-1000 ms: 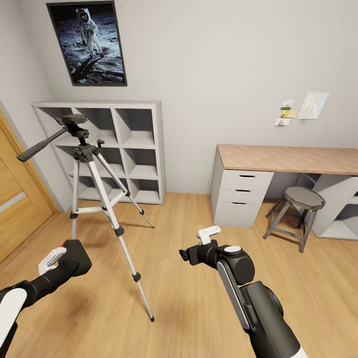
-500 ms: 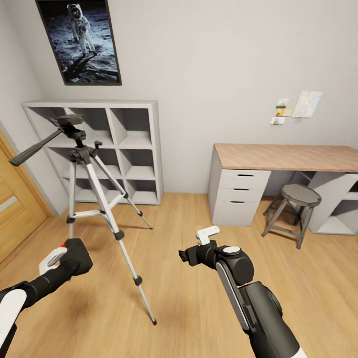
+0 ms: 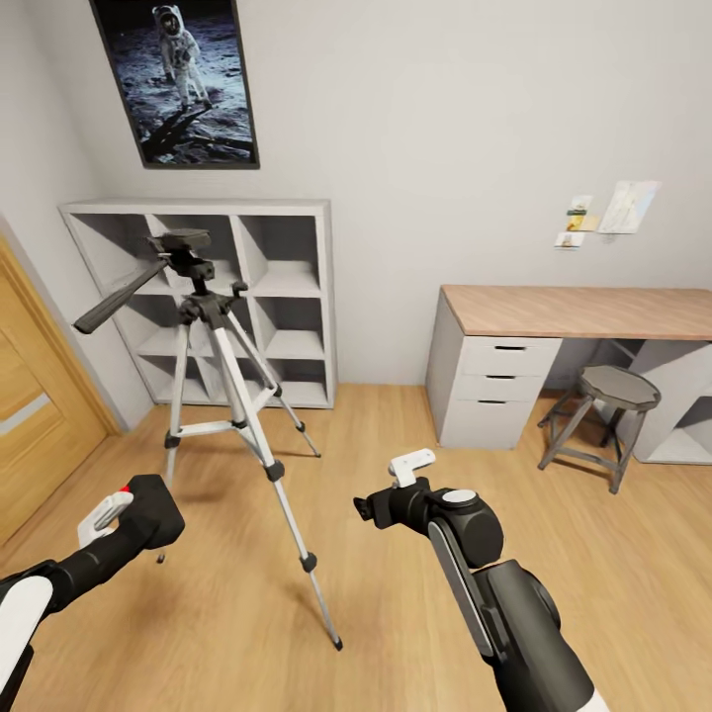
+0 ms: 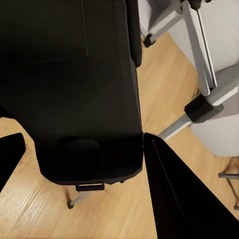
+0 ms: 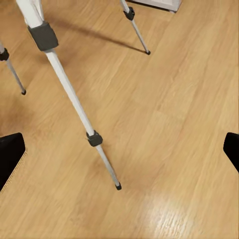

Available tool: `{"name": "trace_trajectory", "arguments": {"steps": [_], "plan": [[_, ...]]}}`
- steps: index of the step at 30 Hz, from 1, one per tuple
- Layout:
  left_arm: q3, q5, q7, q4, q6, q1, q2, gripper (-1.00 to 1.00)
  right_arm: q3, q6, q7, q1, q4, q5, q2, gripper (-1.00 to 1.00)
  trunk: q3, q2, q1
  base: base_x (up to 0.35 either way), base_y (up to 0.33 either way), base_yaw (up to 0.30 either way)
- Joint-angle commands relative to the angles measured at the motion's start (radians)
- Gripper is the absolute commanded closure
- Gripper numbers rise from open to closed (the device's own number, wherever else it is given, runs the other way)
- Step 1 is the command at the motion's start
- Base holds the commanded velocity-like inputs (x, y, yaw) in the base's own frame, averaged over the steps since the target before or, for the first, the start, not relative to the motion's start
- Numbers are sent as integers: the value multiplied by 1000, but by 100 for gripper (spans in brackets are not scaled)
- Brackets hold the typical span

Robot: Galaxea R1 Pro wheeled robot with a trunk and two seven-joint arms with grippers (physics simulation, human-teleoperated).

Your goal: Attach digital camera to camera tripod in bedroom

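From the head, the left gripper [image 3: 138,509] is clamped on the digital camera [image 3: 153,506], low and short of the camera tripod [image 3: 222,386] by the white cube shelf [image 3: 287,287]; the right gripper [image 3: 381,504] hangs empty. At the left wrist, the camera's rigid, probably smooth body [image 4: 84,94] sits between the fingers [image 4: 174,199]. At the right wrist, fingertips [image 5: 10,154] stand wide apart over light-looking, likely tippable legs [image 5: 74,104].

A home bedroom: wooden door [image 3: 30,396], cube shelf [image 3: 267,297], desk [image 3: 583,326], astronaut poster [image 3: 188,79].
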Motion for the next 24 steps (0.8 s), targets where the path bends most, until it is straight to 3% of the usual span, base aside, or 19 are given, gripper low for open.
{"name": "trace_trajectory", "arguments": {"steps": [1, 16, 24], "plan": [[1, 8, 5, -1, 5, -1, 0, 100, -1, 5, 3, -1, -1, 0, 1, -100, -1, -1, 0, 2, 320, -1], [1, 8, 5, -1, 5, -1, 0, 100, 28, 5, 1, 1, -1, 2, -2, -100, -1, -1, 0, 0, 320, 126], [1, 9, 4, -1, 5, -1, 0, 100, 34, 5, 1, 1, -1, 2, -4, -100, -1, -1, 0, 16, 321, -2]]}}
